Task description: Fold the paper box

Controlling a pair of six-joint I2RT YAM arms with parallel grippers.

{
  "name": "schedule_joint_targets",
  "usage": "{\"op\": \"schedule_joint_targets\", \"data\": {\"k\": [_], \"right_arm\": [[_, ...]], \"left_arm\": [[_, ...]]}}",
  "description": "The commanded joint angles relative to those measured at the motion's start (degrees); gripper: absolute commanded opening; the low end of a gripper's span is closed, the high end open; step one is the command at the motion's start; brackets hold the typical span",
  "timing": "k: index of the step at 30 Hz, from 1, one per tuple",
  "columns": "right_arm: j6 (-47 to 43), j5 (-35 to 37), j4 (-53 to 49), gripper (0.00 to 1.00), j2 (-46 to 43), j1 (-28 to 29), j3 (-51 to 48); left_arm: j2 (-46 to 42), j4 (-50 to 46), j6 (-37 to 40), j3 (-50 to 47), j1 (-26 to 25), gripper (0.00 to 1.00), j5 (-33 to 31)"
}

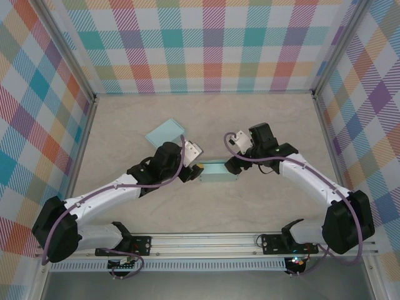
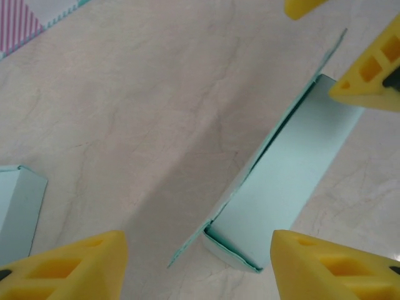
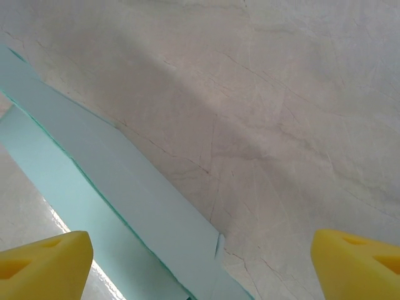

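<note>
Left tool (image 2: 199, 250), right tool (image 3: 200, 250) spread, flanking paper box (image 1: 219, 172) ends.

Landmark: paper box (image 1: 219, 172), lying on the table (image 1: 281, 119) near its middle. The left gripper (image 1: 194, 172) is just left of the box, at its left end. The right gripper (image 1: 230, 165) is at the box's right end, not touching it. A second paper box (image 1: 165, 132) lies behind and left of the box, apart from it. Both arm bases are well in front of the box.
</note>
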Motion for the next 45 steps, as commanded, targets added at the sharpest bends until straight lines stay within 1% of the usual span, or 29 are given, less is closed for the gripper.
{"op": "schedule_joint_targets", "data": {"k": [1, 5, 9, 12, 14, 17, 24, 26, 28, 29, 32, 36, 37, 39, 43, 44, 45], "right_arm": [[0.0, -1.6, -0.5, 0.88, -1.0, 0.3, -0.6], [0.6, -2.0, -0.9, 0.83, -0.3, 0.3, -0.8], [1.2, -1.6, -1.3, 0.81, 0.0, 0.3, -1.0], [1.9, -1.1, -1.0, 0.8, -0.5, 0.3, -1.7], [2.3, -0.6, -1.0, 0.78, -0.7, 0.2, -2.0], [2.9, 0.3, -1.3, 0.72, -0.7, 0.3, -2.1], [4.0, 1.8, -1.4, 0.6, -0.7, 0.3, -2.1], [4.4, 2.3, -1.5, 0.52, -0.7, 0.3, -2.1], [4.8, 2.8, -1.7, 0.45, -0.9, 0.3, -2.1], [5.1, 3.2, -1.7, 0.42, -1.0, 0.3, -2.2], [5.9, 4.4, -1.9, 0.41, -1.3, 0.4, -2.3], [7.0, 6.2, -2.0, 0.41, -1.8, 1.1, -2.4], [7.5, 7.3, -2.1, 0.4, -1.8, 1.4, -2.4], [8.1, 8.9, -2.5, 0.38, -1.8, 2.1, -2.3], [9.3, 11.9, -2.5, 0.35, -2.0, 3.6, -2.6], [9.4, 12.3, -2.2, 0.35, -2.1, 3.9, -2.8], [9.5, 12.5, -1.9, 0.36, -2.4, 4.1, -3.0]], "left_arm": [[2.3, -7.4, 4.7, 4.4, 0.7, 0.61, 1.0], [6.2, -8.9, 6.2, 6.4, 0.7, 0.6, -2.3], [9.1, -8.8, 6.0, 7.9, 0.7, 0.57, -4.0], [10.6, -8.5, 5.2, 8.5, 0.7, 0.54, -5.3], [11.2, -8.3, 4.6, 8.7, 0.7, 0.51, -6.7], [11.6, -7.8, 3.3, 9.1, 0.7, 0.45, -7.9], [12.8, -8.4, 0.7, 10.4, 0.6, 0.34, -6.7], [13.3, -8.6, 0.1, 10.8, 0.5, 0.29, -6.7], [13.7, -8.7, -0.3, 11.1, 0.5, 0.26, -6.8], [13.9, -8.8, -0.5, 11.3, 0.4, 0.22, -6.7], [14.7, -8.8, -1.2, 12.0, -0.1, 0.18, -6.9], [15.7, -9.3, -3.0, 13.2, -0.8, 0.14, -7.4], [16.0, -9.2, -3.7, 13.5, -1.1, 0.12, -7.7], [16.2, -9.2, -5.8, 14.0, -1.5, 0.09, -8.3], [16.5, -9.7, -12.3, 15.2, -2.3, 0.0, -10.7], [16.4, -9.7, -14.0, 15.5, -2.5, 0.0, -11.7], [16.4, -11.8, -15.6, 15.8, -2.7, 0.0, -12.9]]}}
